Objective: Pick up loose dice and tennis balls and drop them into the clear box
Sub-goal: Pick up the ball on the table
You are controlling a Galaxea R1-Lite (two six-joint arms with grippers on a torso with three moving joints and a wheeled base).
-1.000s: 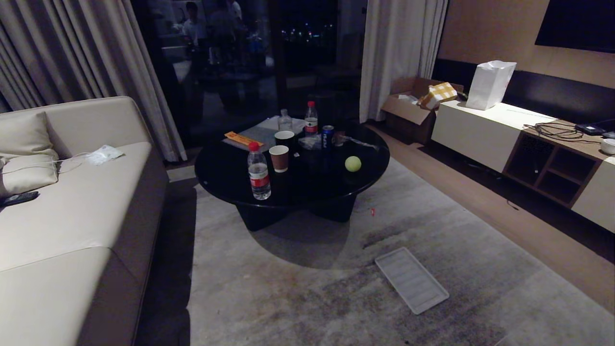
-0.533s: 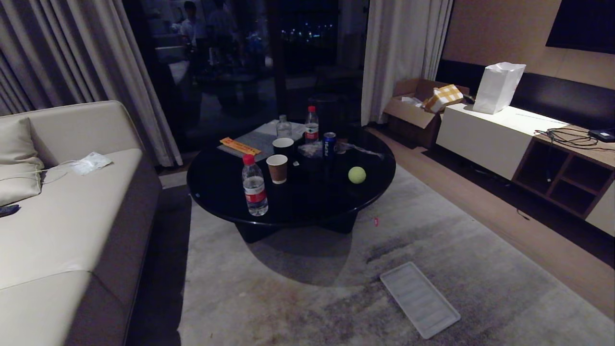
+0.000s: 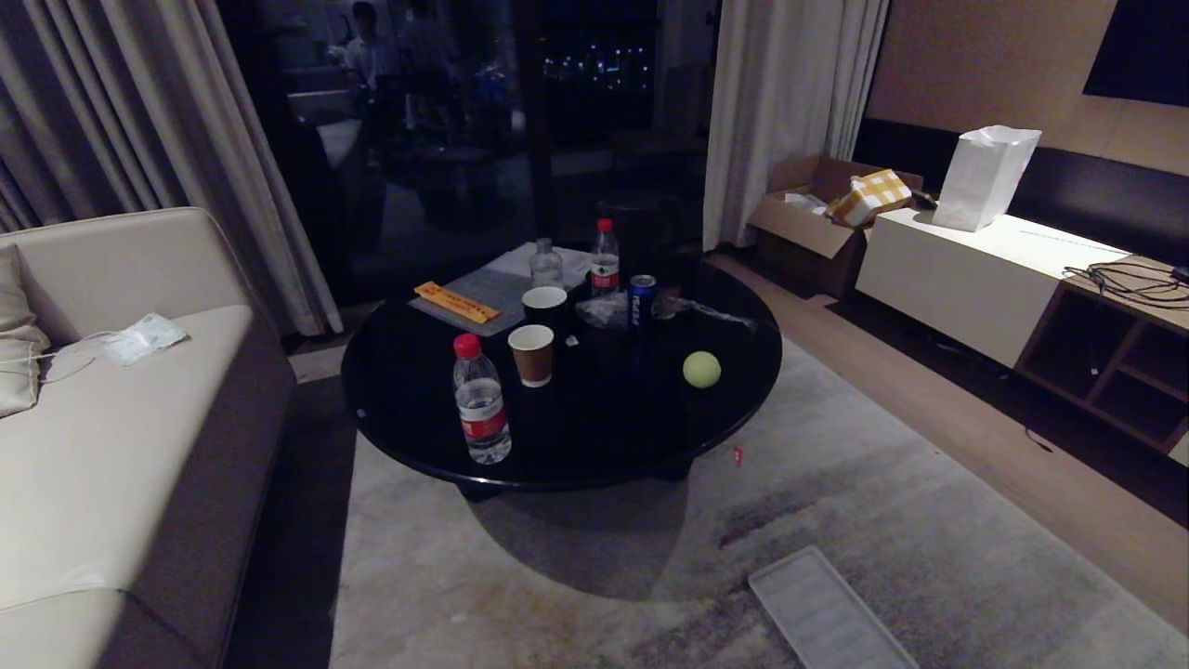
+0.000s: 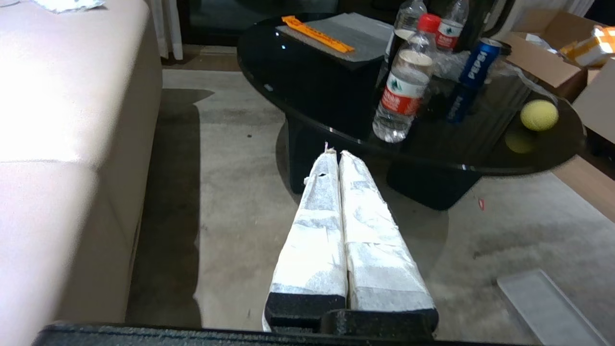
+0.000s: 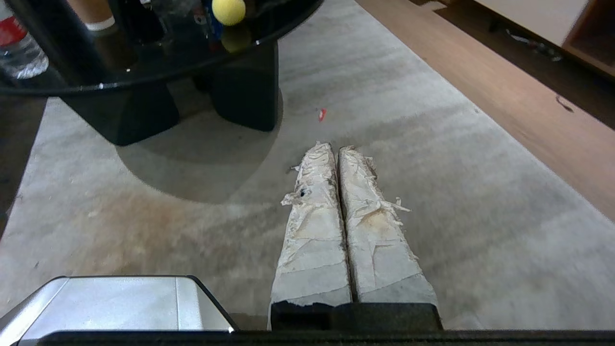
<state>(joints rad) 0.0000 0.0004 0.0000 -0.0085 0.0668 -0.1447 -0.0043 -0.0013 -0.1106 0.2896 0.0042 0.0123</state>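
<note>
- The head view is dim; the window (image 3: 520,111) is black, with small lights and faint reflections.
- The round black table (image 3: 576,437) is glossy and throws a dark shadow onto the carpet (image 3: 836,483).
- The left wrist view is brighter: the sofa (image 4: 62,96) is washed out to pale pink.
- The tennis ball (image 4: 539,115) mirrors in the tabletop.
- Wrist view edges look slightly soft.

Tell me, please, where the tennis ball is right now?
In the head view, the tennis ball sits on the round black table's right side, nearest the blue Pepsi can.
</note>
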